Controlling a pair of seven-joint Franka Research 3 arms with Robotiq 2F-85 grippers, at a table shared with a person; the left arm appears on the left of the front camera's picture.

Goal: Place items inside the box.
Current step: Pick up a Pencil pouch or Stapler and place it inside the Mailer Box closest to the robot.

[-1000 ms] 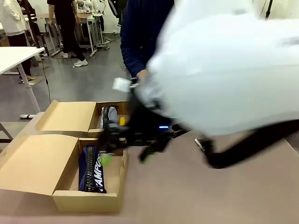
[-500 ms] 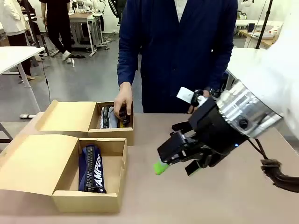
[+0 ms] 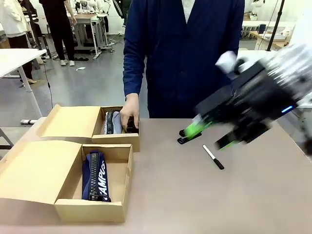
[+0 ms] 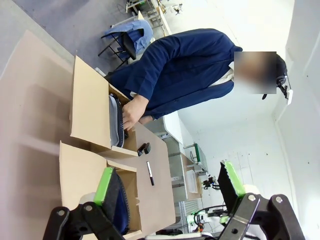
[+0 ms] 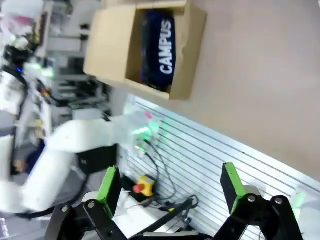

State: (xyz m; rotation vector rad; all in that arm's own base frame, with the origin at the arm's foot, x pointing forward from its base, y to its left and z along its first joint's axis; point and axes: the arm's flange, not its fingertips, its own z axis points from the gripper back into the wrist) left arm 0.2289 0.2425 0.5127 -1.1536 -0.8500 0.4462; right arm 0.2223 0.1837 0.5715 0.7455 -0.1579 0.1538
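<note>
Two loose items, black stapler (image 3: 189, 137) and white pen (image 3: 213, 157), lie near our wide-open, empty right gripper (image 3: 210, 135); we fear a hasty descent could knock them away.

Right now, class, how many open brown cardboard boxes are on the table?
2. One open brown cardboard box lies in front, holding a navy pouch with white lettering; the other lies just behind it, a person's hand reaching inside.
</note>
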